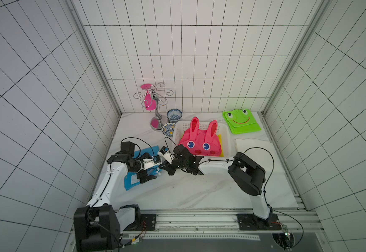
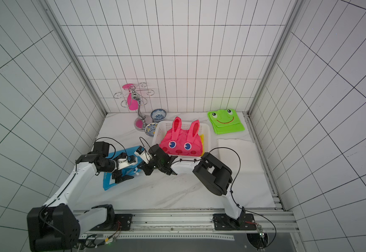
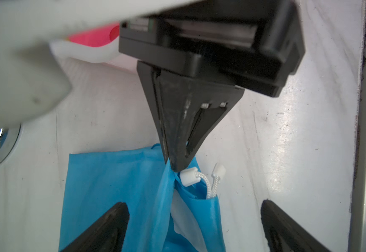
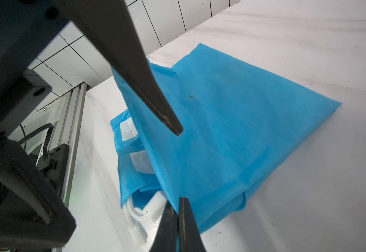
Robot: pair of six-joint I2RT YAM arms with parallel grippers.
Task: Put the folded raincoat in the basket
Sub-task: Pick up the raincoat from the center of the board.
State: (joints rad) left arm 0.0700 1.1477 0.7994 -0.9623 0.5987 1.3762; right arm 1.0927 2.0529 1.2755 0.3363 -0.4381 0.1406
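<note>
Raincoat (image 1: 130,183): blue, folded flat, lying on the table (image 1: 188,192) on the left arm's side, near the basket's closest corner. One corner is gathered up off the surface.
Feel: it looks like a thin, crinkly sheet, so it is probably very light, limp and a little slick. The layers will likely sag and fan open if it hangs from a single corner.
Cord ends: two white toggles (image 3: 188,176) on a white drawstring poke out of the fold just beside the raised corner. They could dangle and catch on a rim.
Right gripper (image 3: 174,168): fingers together, pinching the gathered blue corner right next to the toggles.
Left gripper (image 3: 193,203): fingers spread wide, one on either side of the raincoat's raised edge. Whether either one touches the fabric I cannot tell.
Where to hold: a second pinch farther along the same edge, through all the layers, looks safest. That way the bundle would travel flat rather than unrolling.
Basket (image 1: 183,126): white and perforated, standing behind the blue raincoat toward the right arm's side. A pink rabbit-faced raincoat (image 1: 197,144) already fills most of it, over something yellow (image 1: 220,139).
Room: little free space shows inside, so the blue one would probably have to lie on top of the pink.
Farther off: a green frog-faced raincoat (image 1: 241,122) in the back corner, well apart.
</note>
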